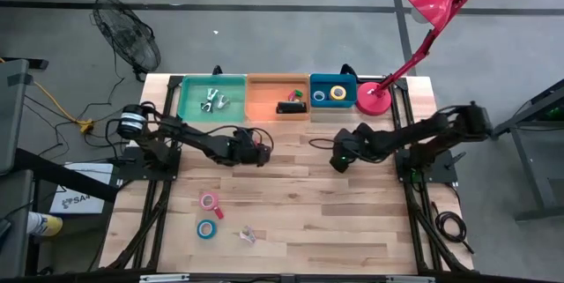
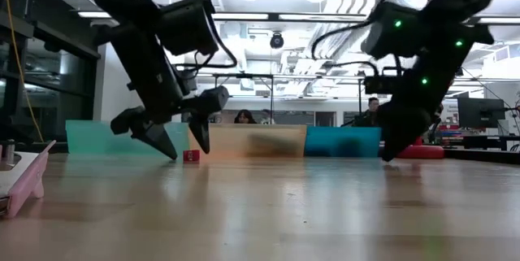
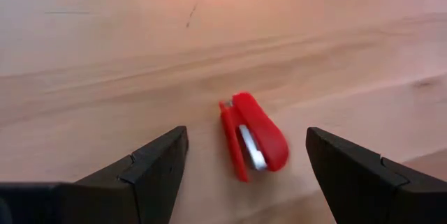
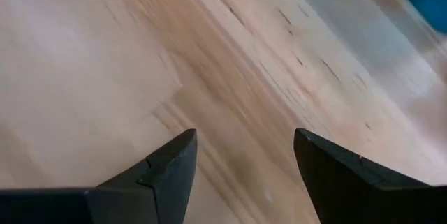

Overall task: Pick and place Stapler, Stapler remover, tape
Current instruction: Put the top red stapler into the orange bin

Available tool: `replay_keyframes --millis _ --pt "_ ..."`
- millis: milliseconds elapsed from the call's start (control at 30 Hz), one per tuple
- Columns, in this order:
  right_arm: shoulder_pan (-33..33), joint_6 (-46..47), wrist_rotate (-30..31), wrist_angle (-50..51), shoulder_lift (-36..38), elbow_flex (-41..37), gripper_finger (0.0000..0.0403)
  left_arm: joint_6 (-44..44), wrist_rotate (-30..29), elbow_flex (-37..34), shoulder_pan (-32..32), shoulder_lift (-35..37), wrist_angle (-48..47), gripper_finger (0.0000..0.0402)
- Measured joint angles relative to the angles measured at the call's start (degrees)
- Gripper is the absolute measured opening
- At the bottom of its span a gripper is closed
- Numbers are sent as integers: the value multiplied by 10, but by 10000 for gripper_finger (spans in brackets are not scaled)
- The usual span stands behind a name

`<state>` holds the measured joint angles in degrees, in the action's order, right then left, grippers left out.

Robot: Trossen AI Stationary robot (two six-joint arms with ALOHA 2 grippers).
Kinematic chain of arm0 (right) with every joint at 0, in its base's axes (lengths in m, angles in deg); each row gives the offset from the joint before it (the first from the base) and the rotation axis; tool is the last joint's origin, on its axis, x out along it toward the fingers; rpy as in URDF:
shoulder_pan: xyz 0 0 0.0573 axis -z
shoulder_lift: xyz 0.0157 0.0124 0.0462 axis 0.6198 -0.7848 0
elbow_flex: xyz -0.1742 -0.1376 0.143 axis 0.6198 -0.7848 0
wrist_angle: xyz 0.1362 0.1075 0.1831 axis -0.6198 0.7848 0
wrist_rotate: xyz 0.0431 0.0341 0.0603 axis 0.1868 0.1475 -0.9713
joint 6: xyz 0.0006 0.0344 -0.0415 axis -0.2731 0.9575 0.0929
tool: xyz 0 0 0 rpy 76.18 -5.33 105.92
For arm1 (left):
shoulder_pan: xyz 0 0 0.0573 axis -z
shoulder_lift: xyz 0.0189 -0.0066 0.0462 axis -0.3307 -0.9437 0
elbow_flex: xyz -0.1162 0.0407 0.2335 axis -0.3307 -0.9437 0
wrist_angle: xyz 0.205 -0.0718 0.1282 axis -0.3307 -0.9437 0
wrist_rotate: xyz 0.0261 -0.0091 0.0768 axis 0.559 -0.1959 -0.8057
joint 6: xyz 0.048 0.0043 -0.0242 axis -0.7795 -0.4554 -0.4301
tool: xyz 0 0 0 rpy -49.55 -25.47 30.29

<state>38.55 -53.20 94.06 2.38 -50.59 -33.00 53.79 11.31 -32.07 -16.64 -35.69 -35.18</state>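
Red stapler (image 3: 253, 139) lies on the bare wooden table (image 1: 291, 204), just ahead of the left gripper (image 3: 246, 182), whose fingers are spread wide to either side of it.

Its long axis runs roughly along the gripper's line of sight, slightly slanted, and it rests on its side with the metal strip showing. From above, the left gripper (image 1: 261, 151) sits near the table's middle, below the orange bin (image 1: 264, 98), which holds a black stapler (image 1: 289, 107). The right gripper (image 1: 338, 160) hangs over bare wood with fingers parted, holding nothing. A pink tape roll (image 1: 209, 200) and a light blue tape roll (image 1: 206, 228) lie near the front-left; a yellow roll (image 1: 338, 94) sits in the blue bin (image 1: 347, 80).
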Motion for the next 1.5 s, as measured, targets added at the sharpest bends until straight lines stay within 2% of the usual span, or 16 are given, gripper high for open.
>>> replay_keyframes --millis 167,367,767,1167,1500 --pt "0 -17 -9 -56 62 -40 231 16 -13 2 1 -17 5 289" --pt "0 -49 -4 -79 99 -46 231 16 -15 22 0 -21 -18 288" --pt "0 -62 -3 -103 100 -47 231 -1 19 35 -1 -31 -34 225" --pt "0 -62 -6 -103 100 -47 231 -1 48 35 -1 -31 -43 188" --pt "0 -62 -6 -103 100 -46 231 -2 68 35 -1 -32 -51 139"
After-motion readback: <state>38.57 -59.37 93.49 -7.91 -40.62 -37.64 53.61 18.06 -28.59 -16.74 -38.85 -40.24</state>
